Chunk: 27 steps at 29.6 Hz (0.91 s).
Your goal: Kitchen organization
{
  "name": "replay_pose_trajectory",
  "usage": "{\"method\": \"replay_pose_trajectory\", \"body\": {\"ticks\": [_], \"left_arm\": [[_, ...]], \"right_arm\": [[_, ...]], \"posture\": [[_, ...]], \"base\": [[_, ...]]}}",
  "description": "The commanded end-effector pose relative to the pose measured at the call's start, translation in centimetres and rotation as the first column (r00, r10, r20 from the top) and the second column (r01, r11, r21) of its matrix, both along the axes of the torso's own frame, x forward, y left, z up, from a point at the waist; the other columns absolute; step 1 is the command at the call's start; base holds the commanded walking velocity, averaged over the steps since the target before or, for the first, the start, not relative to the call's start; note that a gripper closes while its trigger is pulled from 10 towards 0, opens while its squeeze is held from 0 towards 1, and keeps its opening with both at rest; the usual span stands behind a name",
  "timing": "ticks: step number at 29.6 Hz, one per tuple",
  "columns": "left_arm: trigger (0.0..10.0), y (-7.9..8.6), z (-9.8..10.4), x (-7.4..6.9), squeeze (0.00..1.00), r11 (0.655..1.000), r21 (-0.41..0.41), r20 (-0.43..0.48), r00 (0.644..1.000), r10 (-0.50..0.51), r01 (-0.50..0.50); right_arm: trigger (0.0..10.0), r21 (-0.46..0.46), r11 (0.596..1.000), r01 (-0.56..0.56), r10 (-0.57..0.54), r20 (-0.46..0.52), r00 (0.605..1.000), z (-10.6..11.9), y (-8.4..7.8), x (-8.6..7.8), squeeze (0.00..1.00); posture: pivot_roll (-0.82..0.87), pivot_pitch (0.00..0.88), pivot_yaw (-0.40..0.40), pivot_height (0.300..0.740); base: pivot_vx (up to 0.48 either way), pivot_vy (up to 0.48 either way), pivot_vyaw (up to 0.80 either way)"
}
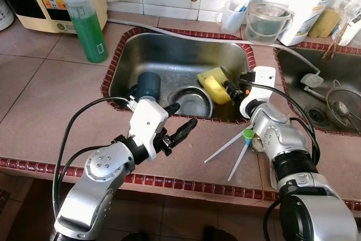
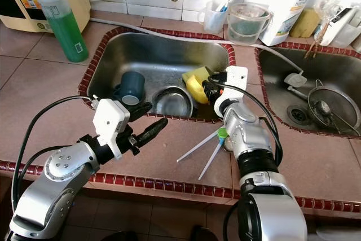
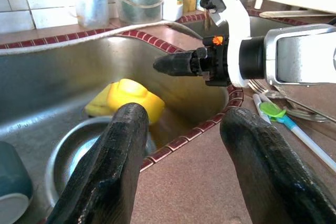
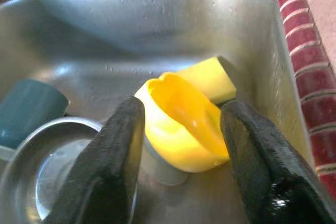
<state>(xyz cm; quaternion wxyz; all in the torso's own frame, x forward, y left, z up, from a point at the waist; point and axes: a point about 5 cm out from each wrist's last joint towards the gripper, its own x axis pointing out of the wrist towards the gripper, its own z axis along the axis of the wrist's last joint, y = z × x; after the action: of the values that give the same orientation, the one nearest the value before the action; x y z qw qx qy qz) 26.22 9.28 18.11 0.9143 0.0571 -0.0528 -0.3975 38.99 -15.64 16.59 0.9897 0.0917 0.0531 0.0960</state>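
A yellow plastic cup [image 4: 173, 129] lies on its side in the steel sink [image 1: 169, 49], against a yellow sponge [image 4: 210, 77]. My right gripper [image 1: 228, 86] reaches down into the sink's right end. It is open, with one finger on each side of the cup. A steel bowl [image 1: 192, 101] sits by the drain, and a dark teal mug [image 1: 149, 84] lies to its left. My left gripper [image 1: 183, 115] hovers open over the sink's front rim, holding nothing. In the left wrist view the left fingers [image 3: 121, 145] point toward the right gripper and the cup.
A green soap bottle [image 1: 87, 23] stands on the counter at the back left. Two thin white and blue sticks with a single green piece at one end lie on the counter next to my right arm. Cups and jugs [image 1: 265, 21] crowd the back ledge. A second sink [image 1: 327, 100] is at the right.
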Motion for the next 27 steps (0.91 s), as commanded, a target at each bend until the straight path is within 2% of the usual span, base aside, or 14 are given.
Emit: {"method": "replay_pose_trajectory", "body": {"ticks": [1, 4, 5, 6, 7, 8, 9, 12, 14, 17, 19, 24, 27], "left_arm": [[10.0, -0.2, 0.3, -0.2, 0.0, 1.0, -0.001, 0.008, 1.0, -0.018, 0.018], [10.0, -0.2, 0.3, -0.2, 0.0, 1.0, 0.0, 0.009, 1.0, -0.017, 0.017], [10.0, -0.2, 0.3, -0.1, 0.0, 1.0, 0.0, 0.009, 1.0, -0.016, 0.016], [10.0, -0.2, 0.3, -0.1, 0.0, 1.0, 0.0, 0.009, 1.0, -0.015, 0.015], [10.0, -0.2, 0.3, -0.1, 0.0, 1.0, 0.0, 0.011, 1.0, -0.015, 0.015], [10.0, -0.2, 0.3, 0.0, 0.0, 1.0, -0.001, 0.011, 1.0, -0.014, 0.014], [10.0, -0.1, 0.3, 0.0, 0.0, 1.0, 0.0, 0.012, 1.0, -0.014, 0.014], [10.0, 0.0, 0.5, 0.3, 0.0, 1.0, -0.001, 0.02, 1.0, -0.007, 0.007], [10.0, 0.0, 0.5, 0.4, 0.0, 1.0, 0.0, 0.023, 1.0, -0.003, 0.003], [10.0, 0.4, 0.7, 0.9, 0.0, 1.0, -0.009, 0.033, 0.999, 0.029, -0.029], [10.0, 0.6, 0.8, 1.2, 0.0, 0.999, -0.017, 0.035, 0.998, 0.048, -0.047], [10.0, 2.3, 1.5, 3.0, 0.0, 0.974, -0.086, 0.048, 0.975, 0.215, -0.21], [10.0, 2.7, 1.7, 3.4, 0.0, 0.964, -0.094, 0.057, 0.965, 0.256, -0.25]], "right_arm": [[10.0, 0.026, 1.0, 0.015, -0.016, 0.049, 0.999, 1.0, -0.4, 0.2, 1.0], [10.0, 0.039, 0.999, 0.013, -0.018, 0.114, 0.993, 1.9, -0.6, 0.3, 1.0], [10.0, 0.048, 0.999, 0.01, -0.016, 0.127, 0.992, 2.1, -0.6, 0.3, 0.96], [10.0, 0.058, 0.998, 0.01, -0.018, 0.139, 0.99, 2.4, -0.6, 0.3, 0.83], [10.0, 0.078, 0.997, 0.004, -0.017, 0.164, 0.986, 2.8, -0.6, 0.3, 0.47], [10.0, 0.087, 0.996, -0.001, -0.014, 0.175, 0.984, 3.0, -0.6, 0.3, 0.47], [10.0, 0.092, 0.996, -0.002, -0.015, 0.192, 0.981, 3.3, -0.6, 0.4, 0.0], [10.0, 0.098, 0.995, -0.013, -0.014, 0.271, 0.963, 4.3, -0.6, 0.3, 0.0], [10.0, 0.104, 0.994, -0.016, -0.014, 0.282, 0.959, 4.5, -0.5, 0.3, 0.0], [10.0, 0.07, 0.997, -0.038, 0.008, 0.38, 0.925, 5.7, -0.2, -0.1, 0.0], [10.0, 0.059, 0.998, -0.035, 0.008, 0.404, 0.915, 6.0, -0.1, -0.2, 0.0], [10.0, -0.007, 1.0, -0.016, 0.017, 0.499, 0.867, 6.6, 1.0, -1.4, 0.0], [10.0, -0.019, 1.0, -0.01, 0.018, 0.511, 0.86, 6.5, 1.2, -1.7, 0.0]], "posture": [[-0.05, 0.214, -0.033, 0.74], [-0.05, 0.212, -0.033, 0.74], [-0.05, 0.212, -0.033, 0.74], [-0.05, 0.212, -0.033, 0.74], [-0.05, 0.212, -0.033, 0.74], [-0.04, 0.207, -0.034, 0.74], [-0.04, 0.207, -0.034, 0.74], [-0.04, 0.195, -0.036, 0.74], [-0.04, 0.189, -0.038, 0.74], [-0.04, 0.171, -0.042, 0.74], [-0.04, 0.161, -0.042, 0.74], [-0.03, 0.121, -0.047, 0.74], [-0.03, 0.111, -0.048, 0.74]], "base": [[0.0, 0.0, 0.0], [0.0, 0.0, 0.0], [0.0, 0.0, 0.0], [0.0, 0.0, 0.0], [0.0, 0.0, 0.0], [0.0, 0.0, 0.0], [0.0, 0.0, 0.0], [0.0, 0.0, 0.0], [0.0, 0.0, 0.0], [0.0, 0.0, 0.0], [0.0, 0.0, 0.0], [0.0, 0.0, 0.0], [0.0, 0.0, 0.0]]}}
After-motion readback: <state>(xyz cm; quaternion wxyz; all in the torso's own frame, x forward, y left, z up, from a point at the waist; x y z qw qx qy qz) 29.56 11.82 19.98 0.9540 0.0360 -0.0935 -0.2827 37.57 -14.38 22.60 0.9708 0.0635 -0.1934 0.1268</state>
